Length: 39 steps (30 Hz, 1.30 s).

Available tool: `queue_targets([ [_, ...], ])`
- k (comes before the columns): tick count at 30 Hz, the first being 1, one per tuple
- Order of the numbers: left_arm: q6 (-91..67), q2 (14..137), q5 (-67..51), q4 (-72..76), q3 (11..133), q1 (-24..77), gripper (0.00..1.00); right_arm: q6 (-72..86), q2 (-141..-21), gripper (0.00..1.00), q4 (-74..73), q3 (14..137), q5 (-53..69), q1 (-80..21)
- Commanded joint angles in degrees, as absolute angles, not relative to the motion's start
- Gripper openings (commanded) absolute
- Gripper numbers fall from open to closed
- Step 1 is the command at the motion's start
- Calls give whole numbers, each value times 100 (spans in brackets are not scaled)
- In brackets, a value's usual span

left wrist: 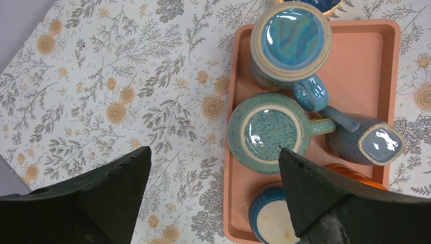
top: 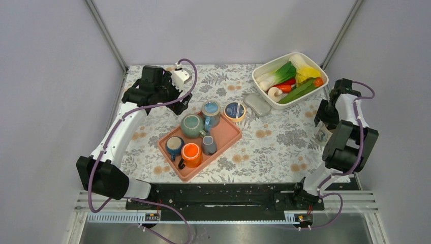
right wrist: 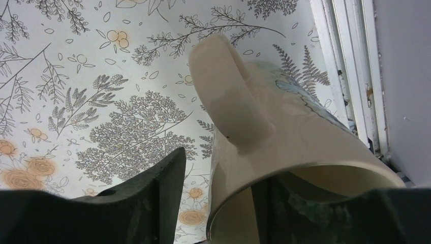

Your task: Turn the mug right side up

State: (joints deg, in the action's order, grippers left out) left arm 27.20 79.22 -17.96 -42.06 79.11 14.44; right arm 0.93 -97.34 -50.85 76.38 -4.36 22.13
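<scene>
At far right of top view, near counter (top: 284,147) edge, cream mug (right wrist: 274,127) sits tipped, mouth twd cam in R wrist view, handle on upper side. R pincer (right wrist: 223,178) straddles its rim: one finger outside w/ a sliver of counter showing betw it & the wall, other inside the mouth, so apart, not clamped. L pincer (left wrist: 213,152) wide apart, hovering over left edge of pink tray (left wrist: 386,61) at mid-frame in top view.

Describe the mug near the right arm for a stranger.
Look at the table's right edge, by the right arm's jaws. The mug there is cream with a pale blue print; the other mugs are brightly glazed, clustered at the pink tray.
</scene>
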Motion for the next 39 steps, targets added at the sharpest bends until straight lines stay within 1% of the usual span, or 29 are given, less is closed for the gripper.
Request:
queue_targets([
  [1, 2795, 7823, -1876, -3947, 7976, 1405, 99, 32, -9660, 63, -5117, 7848, -357, 2231],
  [4, 2778, 7806, -1882, -3946, 7955, 1402, 99, 55, -9445, 77, -5168, 7862, -380, 2224],
  [5, 2770, 7807, -1877, -3946, 7944, 1406, 99, 79, -9342, 80, -5186, 7872, -396, 2217],
  [8, 2733, 7794, -1904, -3946, 7951, 1402, 99, 121, -9007, 95, -5257, 7970, -490, 2124],
  [9, 2719, 7788, -1914, -3945, 7957, 1404, 99, 123, -8914, 99, -5305, 8031, -546, 2068],
  [15, 2664, 7767, -1908, -3947, 8005, 1401, 99, 176, -8472, 99, -5626, 8559, -1035, 1550],
  [18, 2640, 7708, -1920, -3949, 7994, 1387, 99, 246, -8255, 99, -5786, 8860, -1361, 1138],
  [21, 2620, 7639, -1896, -3977, 7998, 1344, 99, 361, -8026, 99, -5857, 9051, -1713, 475],
  [23, 2592, 7596, -1881, -3968, 7987, 1264, 99, 550, -7818, 99, -5767, 9053, -1661, -175],
  [27, 2495, 7528, -1904, -3910, 7928, 1032, 99, 1100, -7454, 99, -4950, 8537, -1691, -1422],
  [31, 2431, 7453, -1923, -3843, 7798, 844, 99, 1651, -7427, 94, -3915, 7764, -1933, -2594],
  [35, 2384, 7361, -2045, -3784, 7627, 594, 99, 1939, -7902, 92, -2958, 7440, -2257, -3846],
  [39, 2327, 7296, -2143, -3735, 7494, 352, 99, 2265, -8710, 92, -2138, 7664, -2674, -4747],
])
